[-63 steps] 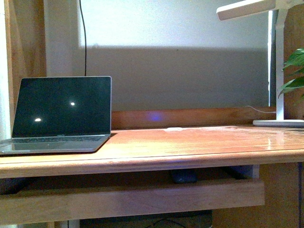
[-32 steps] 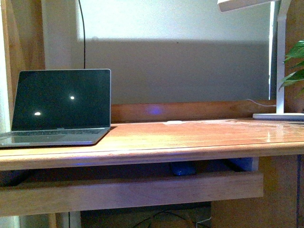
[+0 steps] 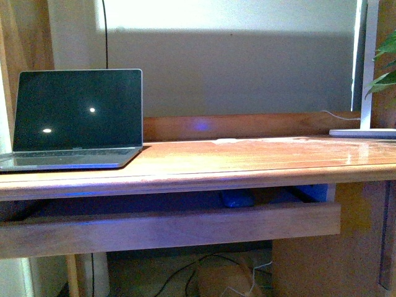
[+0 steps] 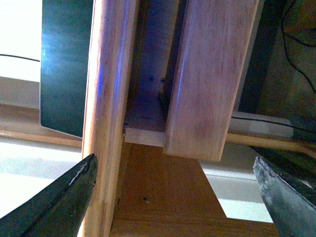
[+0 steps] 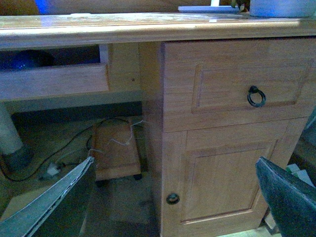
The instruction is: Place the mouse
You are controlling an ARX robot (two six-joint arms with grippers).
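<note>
The mouse [image 3: 238, 198] is a small dark rounded shape lying in the pull-out keyboard tray [image 3: 173, 228] under the desktop, just right of centre. In the right wrist view it is a dim bluish lump [image 5: 22, 60] behind the tray's front board. Neither arm is in the front view. My left gripper [image 4: 175, 195] is open, with nothing between its fingers, close to the tray's end [image 4: 207, 84] and the desk edge [image 4: 106, 98]. My right gripper [image 5: 175, 197] is open and empty, low in front of the desk's cabinet door [image 5: 222, 182].
An open laptop [image 3: 77, 117] with a dark screen stands on the desk's left. A white lamp base [image 3: 362, 132] and plant leaves [image 3: 385, 74] are at the right. A drawer with a ring pull [image 5: 256, 97] tops the cabinet. Cables [image 3: 204, 272] and a low wooden trolley [image 5: 116, 153] lie on the floor.
The front view has sunk: laptop, desktop and tray all sit higher in the frame, the lamp head has left the top, and more floor with cables shows.
</note>
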